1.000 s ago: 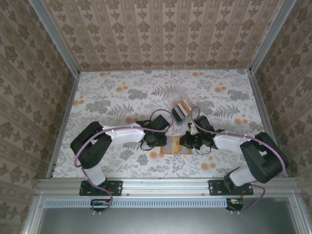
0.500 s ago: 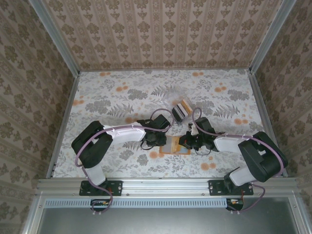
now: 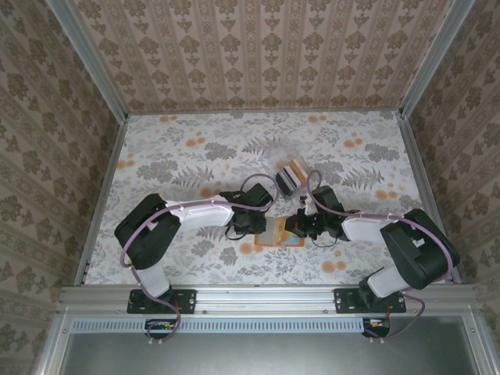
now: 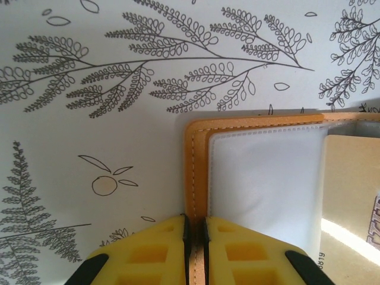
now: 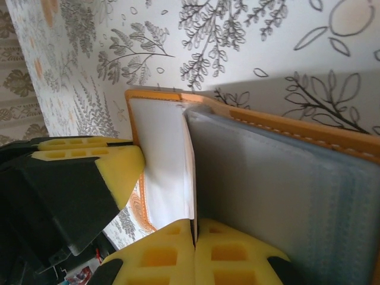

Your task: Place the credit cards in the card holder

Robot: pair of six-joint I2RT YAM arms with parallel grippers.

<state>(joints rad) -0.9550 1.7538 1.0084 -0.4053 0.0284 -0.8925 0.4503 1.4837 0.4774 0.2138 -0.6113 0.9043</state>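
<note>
Near the table's [image 3: 172,258] front edge, between both arms: card holder [image 3: 281,234] lying open, partly masked from above by the grippers. Left gripper [image 4: 194,249] clamped on its orange stitched rim; finger bases cut off by frame bottom. Right gripper [image 5: 195,246] pinched shut on a thin clear inner sleeve, contents too hazy to read. Tan card [image 4: 350,178] cropped at frame edge. Forearms folded inward, wrists low, grippers facing each other. Farther back: credit cards [image 3: 294,172] on edge in clear box [image 3: 283,181], details too small.
</note>
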